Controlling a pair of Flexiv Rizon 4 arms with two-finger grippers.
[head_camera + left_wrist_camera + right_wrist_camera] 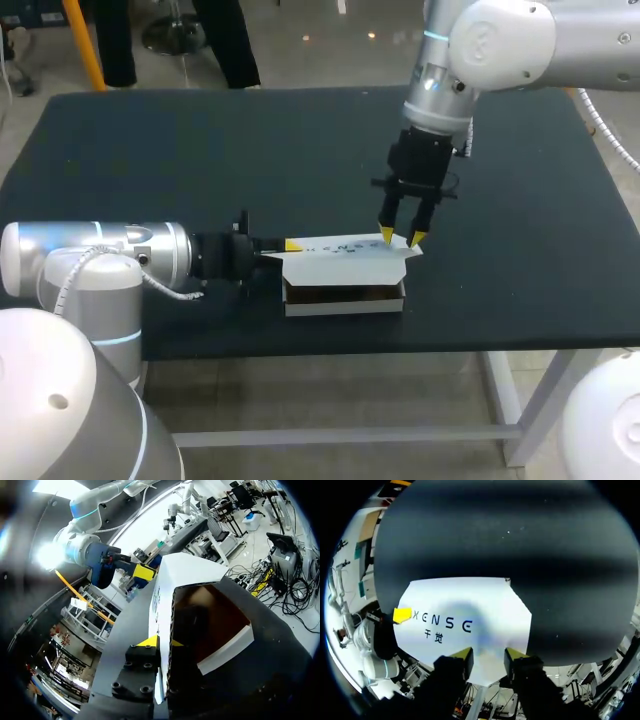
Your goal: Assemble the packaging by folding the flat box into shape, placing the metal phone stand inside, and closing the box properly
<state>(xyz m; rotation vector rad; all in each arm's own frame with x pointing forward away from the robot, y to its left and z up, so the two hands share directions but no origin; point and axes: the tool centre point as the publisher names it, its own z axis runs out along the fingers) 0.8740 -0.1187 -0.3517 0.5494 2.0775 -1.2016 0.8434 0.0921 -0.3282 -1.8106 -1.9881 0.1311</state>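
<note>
Right gripper (401, 236): fingers apart, tips at the right end of the lid (485, 605), clamping nothing.
Left gripper (161, 642): closed, as we read it, on the left edge of the lid.
Box: erected, front side open, lying near the front edge of the surface (200, 160).
Phone stand: we cannot tell whether it is inside.
Handling note: we should press the lid down evenly while our left gripper holds its left edge.

- Left arm (100, 255) enters from 9 o'clock, lying level, its jaws pinching the lid by its left edge.
- Right arm (500, 40) descends from 1 o'clock, jaws pointing down, slightly parted.
</note>
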